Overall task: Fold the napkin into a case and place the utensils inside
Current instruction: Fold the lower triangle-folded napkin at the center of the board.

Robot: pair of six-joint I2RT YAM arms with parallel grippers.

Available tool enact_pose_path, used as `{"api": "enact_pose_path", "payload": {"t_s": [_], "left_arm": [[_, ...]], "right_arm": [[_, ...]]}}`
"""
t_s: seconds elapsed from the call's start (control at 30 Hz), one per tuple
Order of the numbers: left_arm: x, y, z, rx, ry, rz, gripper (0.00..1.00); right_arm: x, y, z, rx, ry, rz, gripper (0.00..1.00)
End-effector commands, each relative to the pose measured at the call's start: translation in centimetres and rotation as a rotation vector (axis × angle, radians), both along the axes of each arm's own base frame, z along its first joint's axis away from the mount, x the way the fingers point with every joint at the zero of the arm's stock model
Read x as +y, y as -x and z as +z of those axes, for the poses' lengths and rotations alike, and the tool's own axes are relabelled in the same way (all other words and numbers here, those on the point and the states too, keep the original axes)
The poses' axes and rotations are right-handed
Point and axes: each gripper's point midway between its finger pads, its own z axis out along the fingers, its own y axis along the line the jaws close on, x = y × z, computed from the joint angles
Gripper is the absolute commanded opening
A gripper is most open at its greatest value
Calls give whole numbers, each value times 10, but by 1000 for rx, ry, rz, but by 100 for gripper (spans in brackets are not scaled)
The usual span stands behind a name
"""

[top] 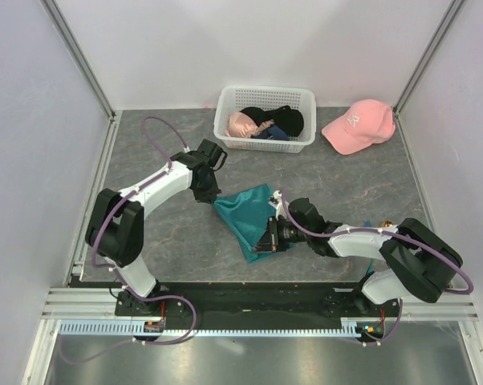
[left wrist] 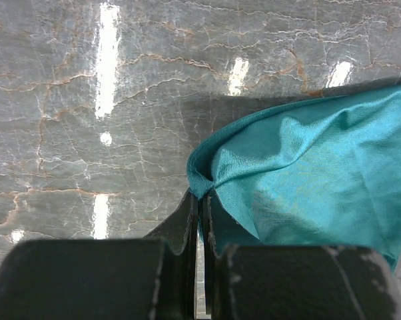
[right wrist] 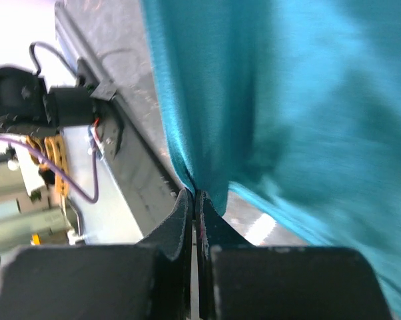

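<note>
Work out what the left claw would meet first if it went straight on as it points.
The left claw is shut on the napkin edge; pushed on, it would probably meet the grey table just beyond, though depth is unclear.

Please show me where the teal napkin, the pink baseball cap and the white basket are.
teal napkin (top: 246, 213), top external view, middle of the cloth, between the two arms.
pink baseball cap (top: 362, 120), top external view, on its crown.
white basket (top: 262, 144), top external view, on its near wall.
</note>
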Motion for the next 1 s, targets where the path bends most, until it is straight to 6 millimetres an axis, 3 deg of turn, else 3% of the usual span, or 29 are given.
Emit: {"api": "enact_pose_path", "payload": {"t_s": [0.0, 0.23, 0.27, 0.37, 0.47, 0.63, 0.8, 0.97], "left_arm": [[40, -41, 29, -145, -25, 68, 2], [89, -31, 34, -143, -17, 17, 2], [93, -30, 34, -139, -9, 8, 2], [117, -28, 37, -137, -69, 25, 2], [120, -25, 39, -135, -80, 49, 2], [108, -27, 41, -158, -79, 138, 2], [80, -39, 40, -189, -150, 149, 2], [56, -48, 38, -191, -199, 135, 2]], "right_arm": [[11, 41, 2, 54, 39, 158, 0], [78, 73, 14, 47, -7, 270, 0], [85, 73, 6, 55, -1, 272, 0], [107, 73, 13, 74, -52, 285, 0], [123, 73, 23, 83, -100, 290, 0], [118, 81, 30, 97, -135, 301, 0], [98, 86, 18, 136, -146, 282, 0], [78, 79, 15, 191, -206, 240, 0]]}}
